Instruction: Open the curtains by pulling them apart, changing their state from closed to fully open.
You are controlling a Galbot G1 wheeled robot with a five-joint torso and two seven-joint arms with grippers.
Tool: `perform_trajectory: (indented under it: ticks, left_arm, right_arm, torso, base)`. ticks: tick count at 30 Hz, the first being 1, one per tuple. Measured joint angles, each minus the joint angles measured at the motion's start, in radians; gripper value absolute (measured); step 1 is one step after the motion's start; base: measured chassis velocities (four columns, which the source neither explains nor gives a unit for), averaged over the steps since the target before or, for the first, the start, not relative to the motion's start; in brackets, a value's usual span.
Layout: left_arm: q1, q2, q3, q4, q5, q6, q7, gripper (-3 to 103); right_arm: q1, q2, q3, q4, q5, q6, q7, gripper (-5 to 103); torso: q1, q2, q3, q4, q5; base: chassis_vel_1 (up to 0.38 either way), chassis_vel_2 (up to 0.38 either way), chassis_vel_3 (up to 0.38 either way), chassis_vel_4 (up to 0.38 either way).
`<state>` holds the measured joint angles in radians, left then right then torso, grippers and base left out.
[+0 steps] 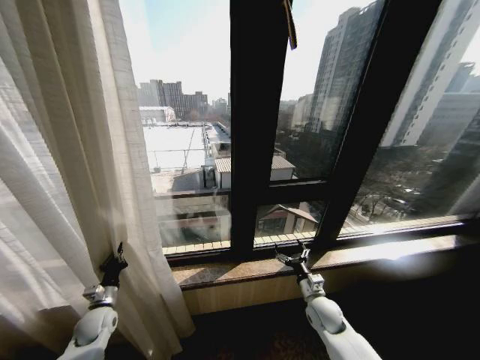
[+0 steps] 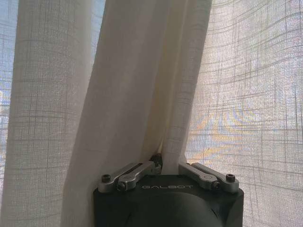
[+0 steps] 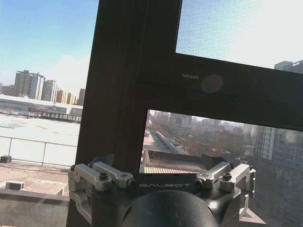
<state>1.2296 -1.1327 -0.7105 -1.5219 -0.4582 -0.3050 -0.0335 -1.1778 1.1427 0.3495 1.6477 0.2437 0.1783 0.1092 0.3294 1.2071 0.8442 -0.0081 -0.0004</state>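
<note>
Gripping a fold of the curtains (image 1: 67, 150), the left hand (image 1: 118, 255) is clamped — the right hand (image 1: 294, 256) spreads apart by the window sill (image 1: 390, 251).

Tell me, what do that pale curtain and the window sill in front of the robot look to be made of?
The curtain looks like a sheer woven cloth, cream and matte: the left wrist view shows a crisscross weave with daylight coming through. The left gripper is shut on one of its folds. The window sill looks like polished stone or glossy tile, judging by the sun's glare on it; which one is unclear.
</note>
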Motion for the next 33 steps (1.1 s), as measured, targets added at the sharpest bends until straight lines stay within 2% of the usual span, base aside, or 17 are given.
perform_trajectory:
  ticks: [18,24,27,33]
  left_arm:
    - [0.004,-0.011,-0.001,0.004,0.007,-0.01,-0.004,0]
    - [0.013,-0.013,-0.009,-0.001,0.009,-0.011,-0.006,0]
    - [0.016,-0.014,-0.014,-0.001,0.009,-0.012,-0.005,0]
    - [0.017,-0.014,-0.018,0.003,0.009,-0.017,-0.005,0]
  right_arm:
    - [0.0,0.0,0.0,0.0,0.0,0.0,0.0,100]
    - [0.0,0.0,0.0,0.0,0.0,0.0,0.0,100]
    - [0.0,0.0,0.0,0.0,0.0,0.0,0.0,100]
    - [0.0,0.0,0.0,0.0,0.0,0.0,0.0,100]
  torso:
    - [0.0,0.0,0.0,0.0003,-0.0001]
    - [0.0,0.0,0.0,0.0003,-0.0005]
    - [0.0,0.0,0.0,-0.0004,0.0012]
    - [0.0,0.0,0.0,-0.0001,0.0004]
  base:
    - [0.333,0.317,-0.333,-0.32]
    - [0.055,0.032,-0.036,-0.054]
    - [-0.038,-0.033,0.028,0.028]
    - [-0.028,-0.025,0.03,0.024]
